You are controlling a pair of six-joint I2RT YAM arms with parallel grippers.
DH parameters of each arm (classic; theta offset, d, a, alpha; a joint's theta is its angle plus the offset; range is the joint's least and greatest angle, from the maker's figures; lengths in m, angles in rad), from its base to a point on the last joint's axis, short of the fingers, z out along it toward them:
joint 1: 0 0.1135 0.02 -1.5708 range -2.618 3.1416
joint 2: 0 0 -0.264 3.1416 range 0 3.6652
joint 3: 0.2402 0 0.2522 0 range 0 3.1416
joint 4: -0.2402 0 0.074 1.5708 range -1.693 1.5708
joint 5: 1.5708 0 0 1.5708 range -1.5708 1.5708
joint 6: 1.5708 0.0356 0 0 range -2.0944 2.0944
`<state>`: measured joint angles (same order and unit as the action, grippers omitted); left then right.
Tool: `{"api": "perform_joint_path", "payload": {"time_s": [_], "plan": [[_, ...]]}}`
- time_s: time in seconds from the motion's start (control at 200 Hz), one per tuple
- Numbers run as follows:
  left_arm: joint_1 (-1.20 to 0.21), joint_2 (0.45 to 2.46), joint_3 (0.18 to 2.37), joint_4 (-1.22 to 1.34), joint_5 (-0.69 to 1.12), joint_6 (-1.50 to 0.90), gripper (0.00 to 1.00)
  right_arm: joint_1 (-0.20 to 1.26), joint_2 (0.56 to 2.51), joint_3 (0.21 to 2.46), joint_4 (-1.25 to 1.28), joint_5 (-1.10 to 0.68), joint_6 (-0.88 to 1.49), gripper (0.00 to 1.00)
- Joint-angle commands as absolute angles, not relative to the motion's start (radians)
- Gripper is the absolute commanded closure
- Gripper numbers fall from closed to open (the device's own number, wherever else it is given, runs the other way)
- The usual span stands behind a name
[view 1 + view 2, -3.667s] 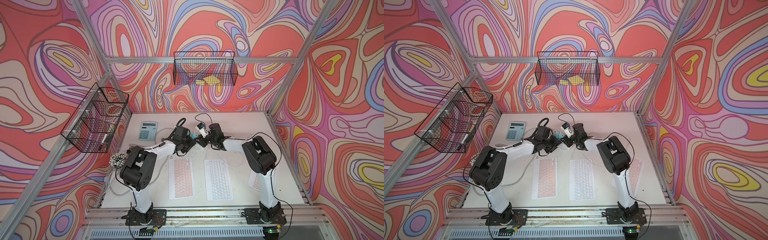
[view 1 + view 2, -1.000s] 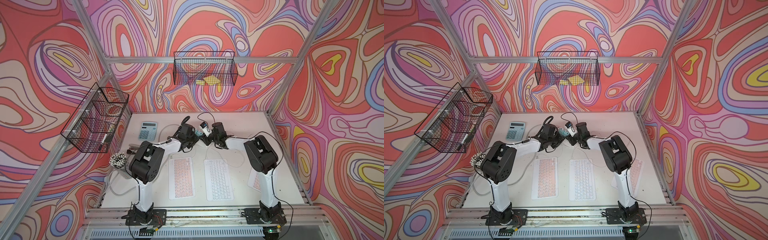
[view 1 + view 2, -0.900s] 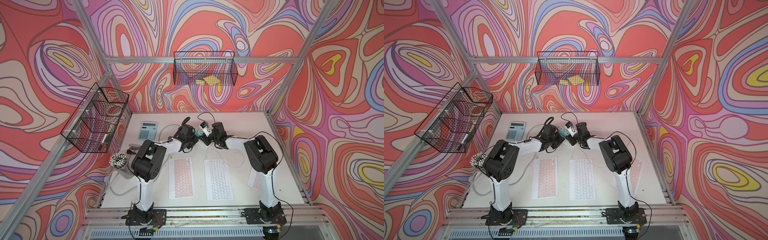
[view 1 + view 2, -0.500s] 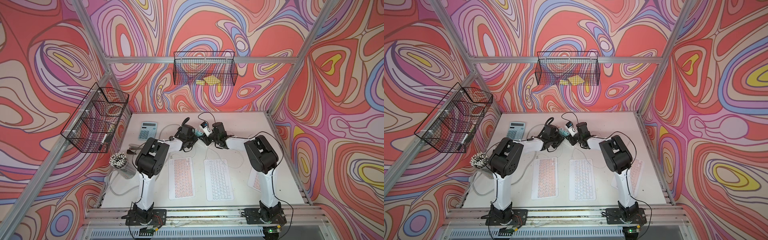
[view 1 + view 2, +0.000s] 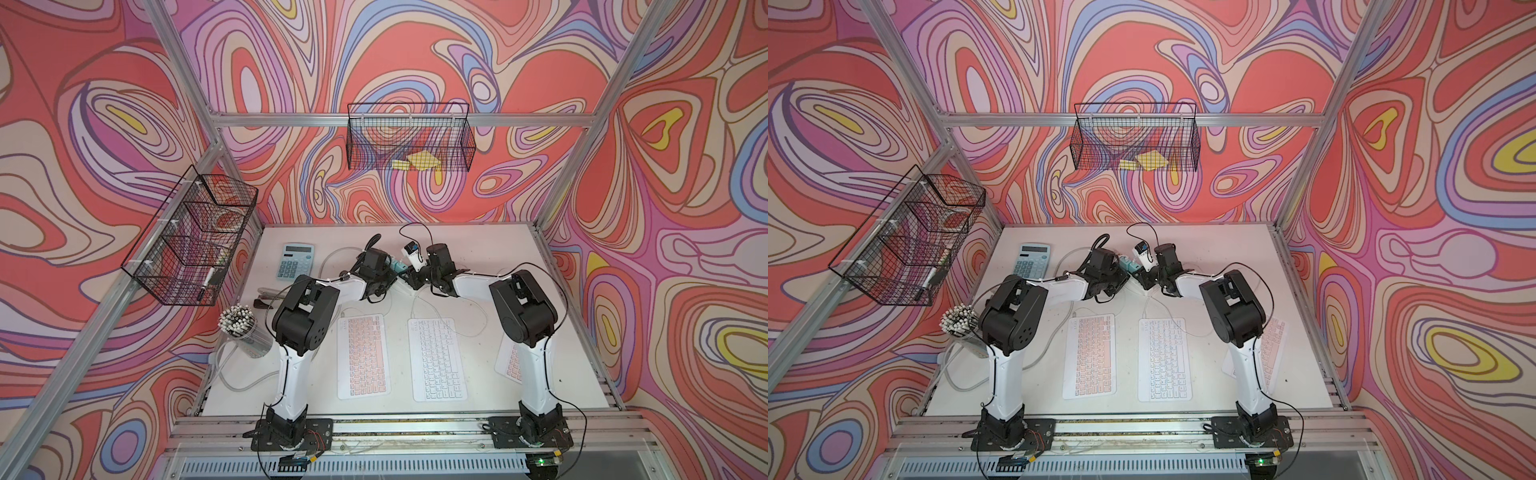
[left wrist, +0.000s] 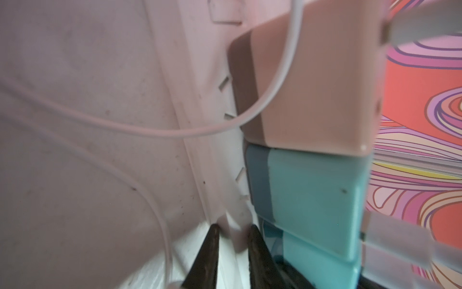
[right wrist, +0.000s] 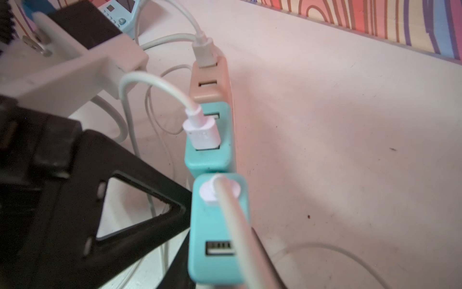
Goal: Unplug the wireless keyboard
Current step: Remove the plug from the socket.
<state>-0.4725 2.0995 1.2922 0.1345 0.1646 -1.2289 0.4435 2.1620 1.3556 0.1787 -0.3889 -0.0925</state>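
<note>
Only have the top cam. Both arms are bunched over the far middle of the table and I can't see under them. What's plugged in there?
Observer: The wrist views show three chargers in a row on a white power strip: a pink charger, a middle teal charger and a near teal charger.
Operator: Any cable in the middle one?
Observer: Yes, a white USB plug sits in one of its two ports.
Operator: Where's the left gripper?
Observer: The left gripper is part open, with its tips at the strip's edge beside the near teal charger.
</note>
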Motion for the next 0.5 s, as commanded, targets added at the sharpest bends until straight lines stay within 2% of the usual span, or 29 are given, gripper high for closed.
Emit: {"api": "perform_joint_path", "payload": {"time_s": [0.0,0.285,0.496], "plan": [[-0.514,2.17,1.25,0.055,0.197,-1.26,0.77,0.48,2.178,1.396,0.152,-0.423,-0.069,0.73],[-0.529,2.22,1.223,0.163,0.271,-1.302,0.72,0.51,2.196,1.423,0.104,-0.412,-0.059,0.75],[-0.539,2.218,1.255,0.014,0.235,-1.256,0.76,0.605,2.206,1.449,0.033,-0.277,-0.239,0.75]]}}
